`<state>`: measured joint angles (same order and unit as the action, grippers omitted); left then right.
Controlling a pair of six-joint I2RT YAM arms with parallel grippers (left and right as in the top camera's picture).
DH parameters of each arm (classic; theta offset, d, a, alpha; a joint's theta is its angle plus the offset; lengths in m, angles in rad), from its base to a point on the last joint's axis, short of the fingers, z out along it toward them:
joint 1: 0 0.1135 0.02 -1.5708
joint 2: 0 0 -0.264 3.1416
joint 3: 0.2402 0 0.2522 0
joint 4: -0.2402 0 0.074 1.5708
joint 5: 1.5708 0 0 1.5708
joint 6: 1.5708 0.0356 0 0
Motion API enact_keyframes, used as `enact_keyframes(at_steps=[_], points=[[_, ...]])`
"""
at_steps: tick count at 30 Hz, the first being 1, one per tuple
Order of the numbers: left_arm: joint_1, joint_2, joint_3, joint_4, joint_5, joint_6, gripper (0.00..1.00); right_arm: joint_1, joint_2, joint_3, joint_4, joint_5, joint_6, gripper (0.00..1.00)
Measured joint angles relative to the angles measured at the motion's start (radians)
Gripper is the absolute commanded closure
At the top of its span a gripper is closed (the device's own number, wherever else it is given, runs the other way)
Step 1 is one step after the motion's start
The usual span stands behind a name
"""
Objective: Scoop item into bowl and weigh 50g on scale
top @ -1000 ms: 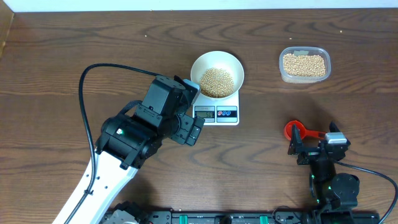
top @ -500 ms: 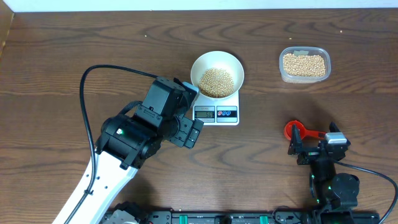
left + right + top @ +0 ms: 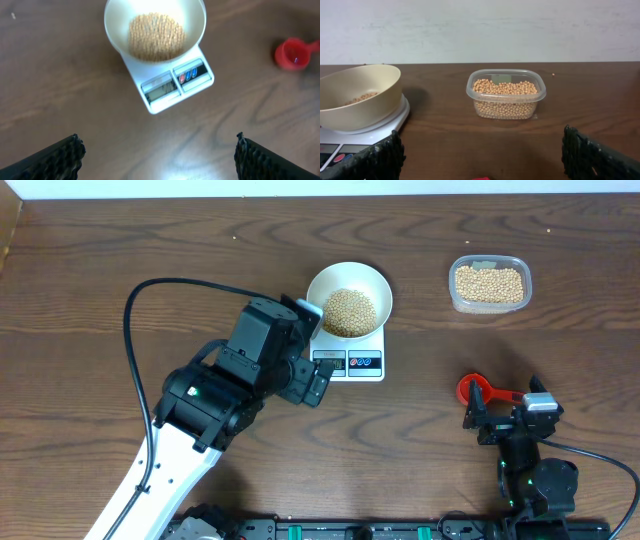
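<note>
The left tool (image 3: 157,152) hangs above the counter (image 3: 60,75) with its jaws spread wide and nothing between them. Straight ahead of it sits the scale (image 3: 165,97), its display facing the tool. The scale carries the bowl (image 3: 197,22), which has a heap of beans (image 3: 156,37) inside. A red scoop (image 3: 292,52) lies ahead to its right. The right tool (image 3: 481,152), well above the counter, is equally wide open and empty. A clear tub (image 3: 470,91) of more beans stands ahead of it, with the bowl to its front left.
</note>
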<state>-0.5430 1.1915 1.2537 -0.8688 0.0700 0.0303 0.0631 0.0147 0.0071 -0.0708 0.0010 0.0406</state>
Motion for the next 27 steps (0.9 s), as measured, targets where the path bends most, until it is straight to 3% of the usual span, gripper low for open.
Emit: enact_keyframes(at_steps=[7,12,18,27], points=[[0.067,-0.007,-0.047,0.134,0.003,-0.003,0.02,0.0,0.0,0.0,0.0,0.0,0.0,0.01],[0.115,-0.085,-0.215,0.296,0.011,-0.034,0.02,0.0,-0.002,0.0,0.0,0.0,0.0,0.01],[0.124,-0.298,-0.487,0.463,0.04,-0.051,0.02,0.0,-0.003,0.0,0.0,0.0,0.0,0.01],[0.158,-0.77,-0.865,0.632,0.057,-0.056,0.02,0.0,-0.003,0.0,0.0,0.004,0.0,0.01]])
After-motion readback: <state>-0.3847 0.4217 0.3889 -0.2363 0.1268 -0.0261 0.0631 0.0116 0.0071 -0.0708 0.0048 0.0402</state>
